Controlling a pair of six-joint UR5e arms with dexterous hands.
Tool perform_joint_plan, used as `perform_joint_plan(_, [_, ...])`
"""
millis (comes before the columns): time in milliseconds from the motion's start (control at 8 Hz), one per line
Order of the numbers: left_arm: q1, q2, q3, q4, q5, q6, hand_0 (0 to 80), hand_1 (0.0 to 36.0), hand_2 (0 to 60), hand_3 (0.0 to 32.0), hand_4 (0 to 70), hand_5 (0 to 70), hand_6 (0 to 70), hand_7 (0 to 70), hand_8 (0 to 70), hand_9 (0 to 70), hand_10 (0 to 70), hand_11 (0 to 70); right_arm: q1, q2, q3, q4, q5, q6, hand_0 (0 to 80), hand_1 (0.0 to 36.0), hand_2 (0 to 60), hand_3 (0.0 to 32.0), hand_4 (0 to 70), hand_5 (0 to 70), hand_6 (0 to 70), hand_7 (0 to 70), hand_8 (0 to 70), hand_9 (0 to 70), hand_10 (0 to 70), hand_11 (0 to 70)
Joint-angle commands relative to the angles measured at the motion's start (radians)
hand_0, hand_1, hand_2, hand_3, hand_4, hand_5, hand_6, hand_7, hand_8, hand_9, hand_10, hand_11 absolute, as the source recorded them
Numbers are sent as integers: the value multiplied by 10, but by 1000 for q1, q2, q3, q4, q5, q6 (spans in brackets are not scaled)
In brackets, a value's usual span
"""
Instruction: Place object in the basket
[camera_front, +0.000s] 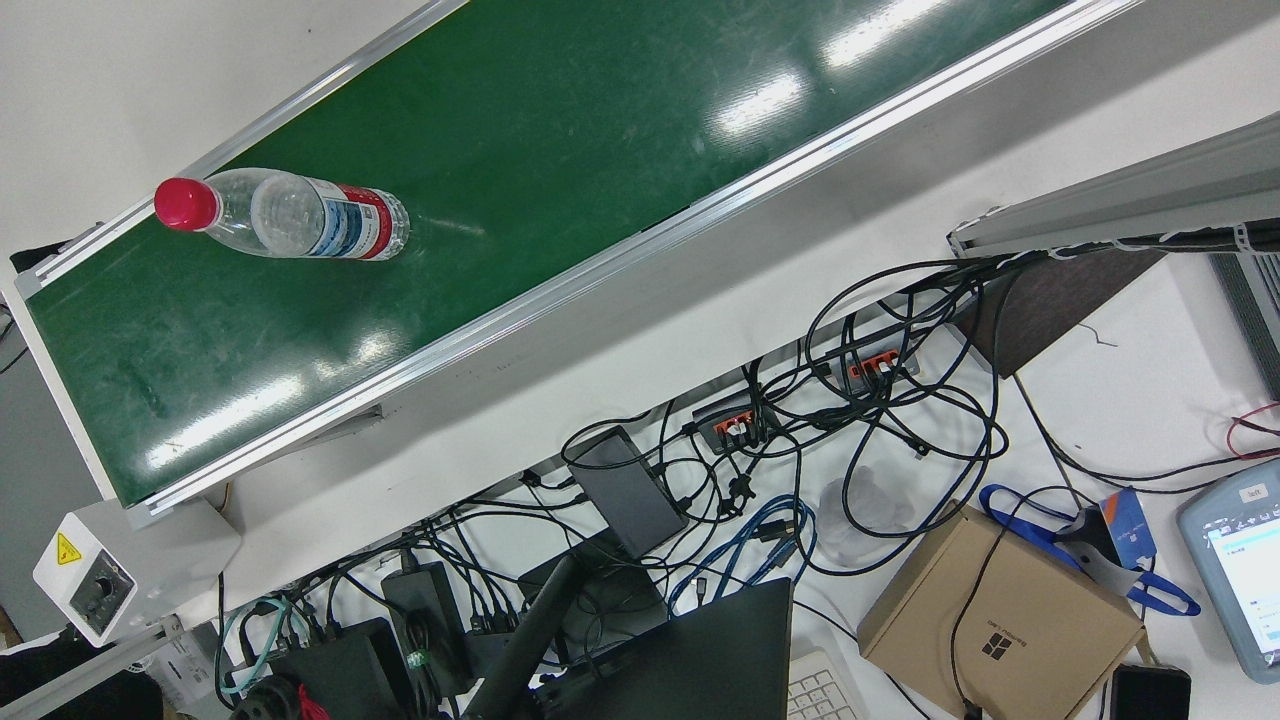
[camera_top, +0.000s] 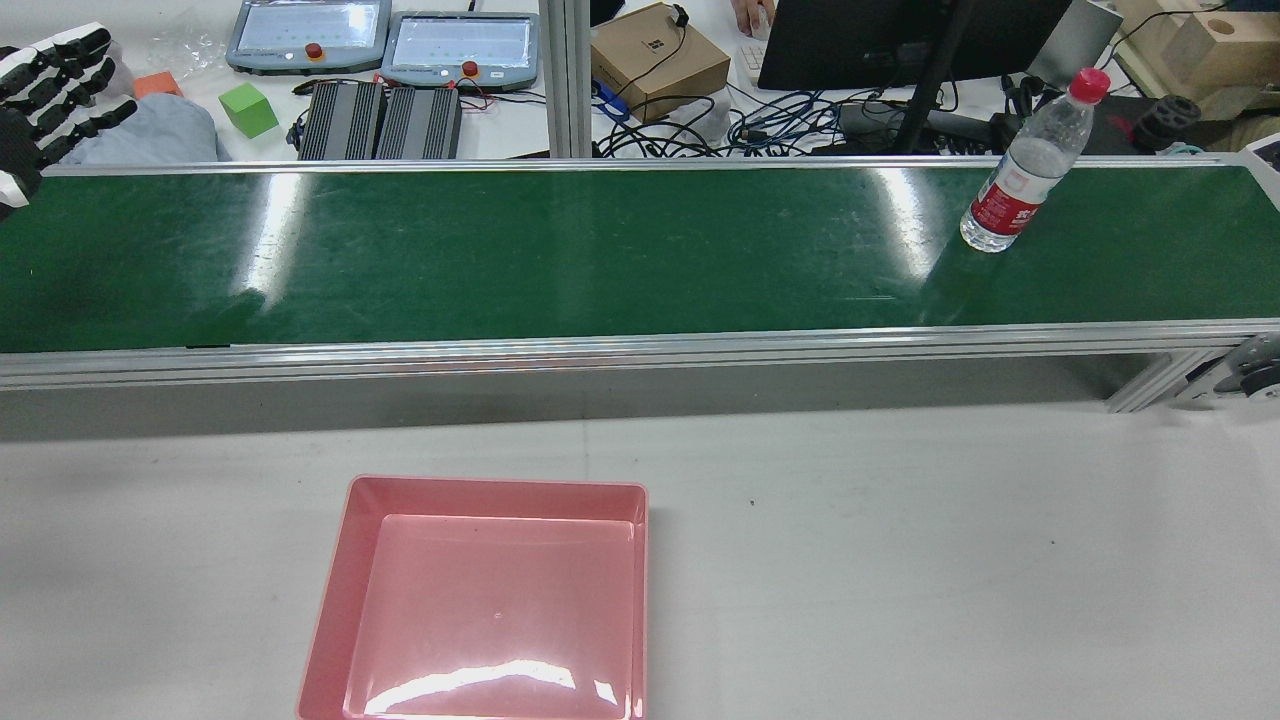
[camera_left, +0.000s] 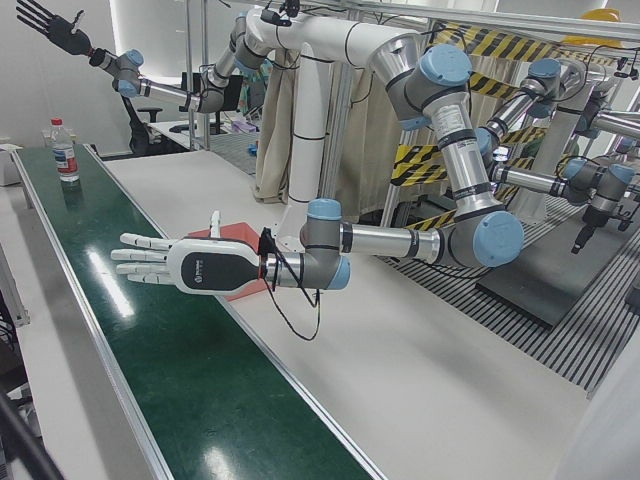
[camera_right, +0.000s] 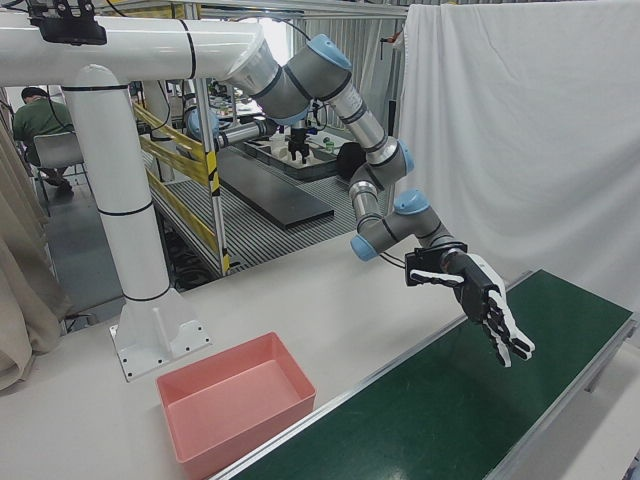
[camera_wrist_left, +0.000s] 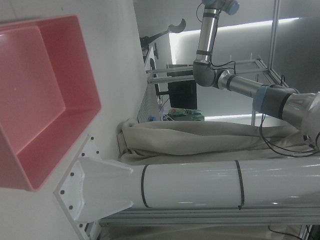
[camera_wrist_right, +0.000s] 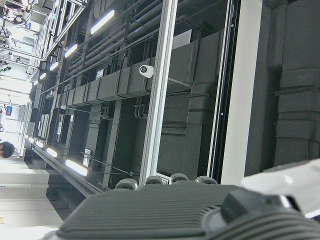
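Two hands show, and both hold nothing. In the rear view, the left hand (camera_top: 45, 90) sits at the far left edge, at about ten o'clock from the basket, with its dark fingers (camera_top: 85, 45) spread wide over the left end of the green belt (camera_top: 500, 260). The left-front and right-front views show the same hand stretched flat above the belt, palm sideways, touching nothing. Just beyond the belt at that end lie a green cube (camera_top: 247, 109) and two grey screen pads (camera_top: 305, 30). The pink basket (camera_top: 335, 590) stands empty on the white table (camera_top: 900, 560), left of centre and on the near side of the belt, well apart from it. A cardboard box (camera_top: 655, 60) and a tangle of cables (camera_top: 780, 125) lie at twelve o'clock, behind the belt. The bottle (camera_top: 1025, 170) stands upright on the belt near its right end, at about two o'clock from the basket and well apart from both hands; it is clear, with a red cap and a red label. The right hand (camera_left: 50, 25) appears only in the left-front view, at the eleven o'clock corner, raised high above the bottle's end of the belt with its fingers fanned wide.
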Motion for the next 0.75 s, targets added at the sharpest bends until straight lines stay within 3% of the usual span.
perform_joint_plan(0, [-1, 0, -1, -1, 0, -2, 508, 71, 0, 0, 79, 117, 12, 0, 13, 0, 52, 89, 0, 0, 0, 0, 0, 0, 0, 0, 0, 0, 0, 0, 0, 0, 0, 0, 0, 0])
perform_joint_plan(625, [-3, 0, -5, -1, 2, -15, 513, 74, 0, 0, 80, 118, 12, 0, 14, 0, 52, 88, 0, 0, 0, 0, 0, 0, 0, 0, 0, 0, 0, 0, 0, 0, 0, 0, 0, 0])
